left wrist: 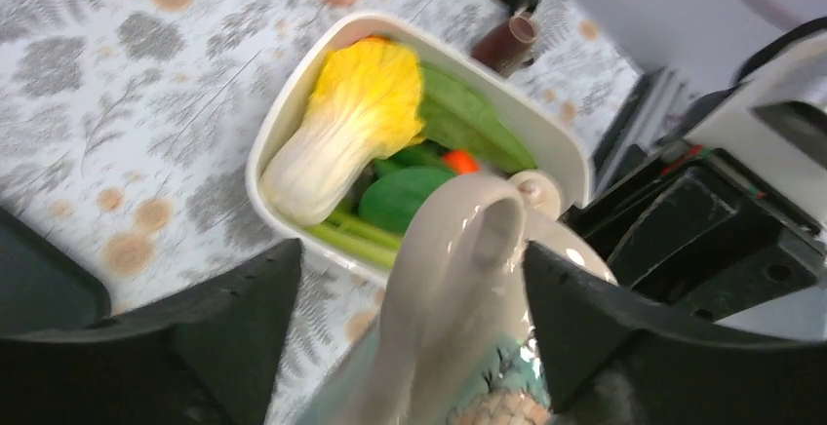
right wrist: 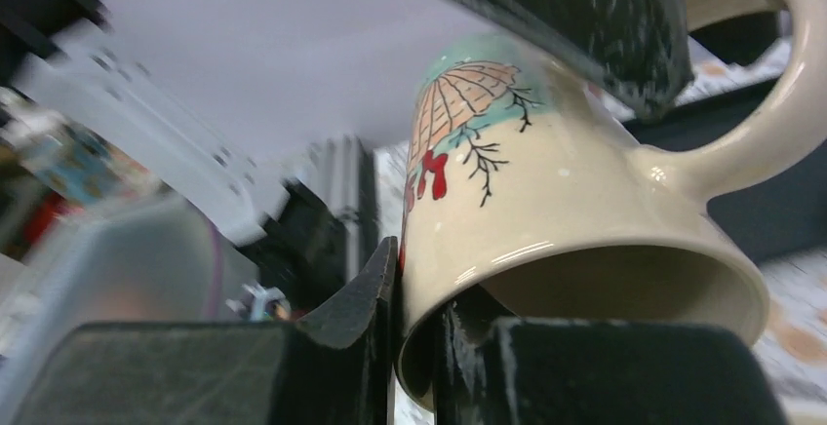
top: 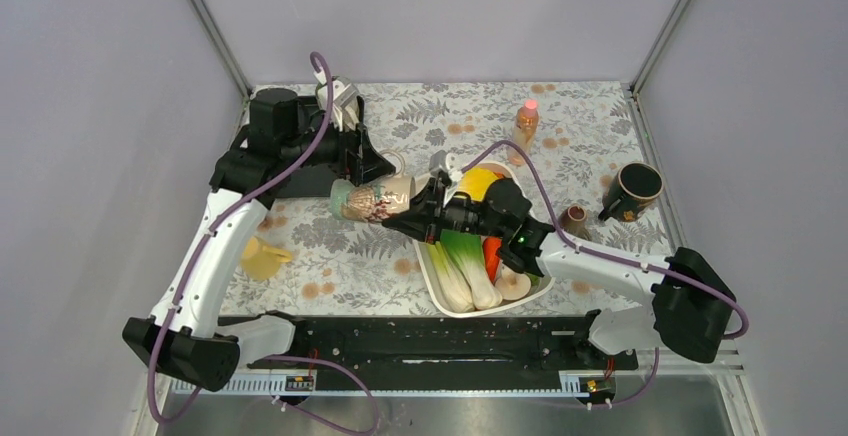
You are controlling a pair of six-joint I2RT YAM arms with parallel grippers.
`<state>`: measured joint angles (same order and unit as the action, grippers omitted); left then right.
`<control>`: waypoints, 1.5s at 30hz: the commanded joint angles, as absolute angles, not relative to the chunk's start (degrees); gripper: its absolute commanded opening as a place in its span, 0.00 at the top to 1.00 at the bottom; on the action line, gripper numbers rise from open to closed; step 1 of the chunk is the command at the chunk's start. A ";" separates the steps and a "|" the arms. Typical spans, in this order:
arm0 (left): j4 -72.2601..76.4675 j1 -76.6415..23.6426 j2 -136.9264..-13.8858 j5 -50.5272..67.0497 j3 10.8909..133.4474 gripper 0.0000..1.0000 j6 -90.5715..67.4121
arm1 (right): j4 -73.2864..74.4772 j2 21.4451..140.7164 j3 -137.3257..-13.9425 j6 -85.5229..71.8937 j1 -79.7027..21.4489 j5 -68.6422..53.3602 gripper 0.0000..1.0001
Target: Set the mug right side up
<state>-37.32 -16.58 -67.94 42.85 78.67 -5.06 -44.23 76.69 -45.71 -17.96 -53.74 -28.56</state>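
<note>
The cream mug (top: 375, 199) with a painted teal and red pattern is held off the table on its side, its mouth facing right. My right gripper (top: 415, 214) is shut on its rim: in the right wrist view one finger is outside the wall and one inside the mouth of the mug (right wrist: 546, 181). My left gripper (top: 375, 166) is open, its jaws on either side of the mug's handle (left wrist: 468, 269). The right finger (left wrist: 605, 318) is close against the handle and the left finger (left wrist: 224, 328) stands well apart from it.
A white tray (top: 432, 281) of vegetables lies just below and right of the mug; its rim also shows in the left wrist view (left wrist: 283, 123). A black mug (top: 633, 188), a small brown cup (top: 574, 219) and a bottle (top: 527, 121) stand right and behind. A yellow object (top: 262, 256) lies left.
</note>
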 commanded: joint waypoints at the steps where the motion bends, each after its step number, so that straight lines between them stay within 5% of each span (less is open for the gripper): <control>1: -43.10 -14.52 -66.27 32.73 81.08 0.04 2.24 | -21.29 72.54 -52.71 12.65 -54.24 -20.22 1.00; 8: -51.34 -15.42 -65.89 27.53 90.48 0.01 9.88 | 2.40 73.55 -57.47 50.50 -59.05 -10.08 1.00; 17: -60.71 -33.63 -75.82 11.03 96.97 0.10 14.85 | 20.45 75.91 -64.66 86.58 -66.66 0.59 1.00; 23: -62.24 -41.57 -78.11 3.26 95.86 0.11 17.72 | 26.47 81.06 -70.18 93.43 -70.67 11.00 1.00; 33: -59.45 -48.05 -78.04 -10.79 87.11 0.27 22.05 | 28.30 82.88 -72.99 93.15 -71.03 10.85 1.00; 38: -57.66 -48.08 -78.69 -6.77 85.09 0.27 21.57 | 27.96 82.57 -73.66 93.07 -71.02 10.37 1.00; 41: -55.03 -48.16 -79.96 -9.11 82.78 0.49 20.95 | 26.62 82.11 -73.16 93.71 -71.10 9.98 1.00; 43: -53.36 -48.13 -80.26 -10.32 81.70 0.91 20.73 | 26.53 81.72 -73.21 93.14 -71.10 9.46 1.00; 45: -52.20 -47.96 -80.12 -10.65 80.78 1.00 20.36 | 25.85 81.65 -73.23 91.88 -71.10 9.76 1.00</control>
